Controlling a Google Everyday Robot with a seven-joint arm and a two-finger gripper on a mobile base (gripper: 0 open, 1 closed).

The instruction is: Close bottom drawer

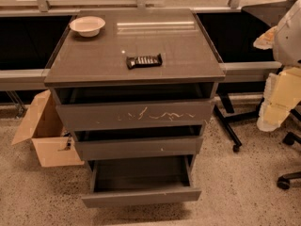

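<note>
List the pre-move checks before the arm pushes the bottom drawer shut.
1. Bottom drawer is pulled out, front panel exposed: ok.
2. Nothing visibly sticking up out of the drawer: ok.
3. Cardboard box sits left of the cabinet, apart from the drawer: ok.
4. Chair base is on the right, off the drawer's path: ok.
5. Gripper lined up with the front panel: not ok, it hangs at the right edge, well away.
6. Gripper ready to push: not ok, it is away from the drawer; whether it is open or closed, cannot tell.

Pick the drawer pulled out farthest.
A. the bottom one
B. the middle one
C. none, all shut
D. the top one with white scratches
A: the bottom drawer juts well past the scratched front and the middle front, its dark inside showing; the gripper is in view at the right edge.
</note>
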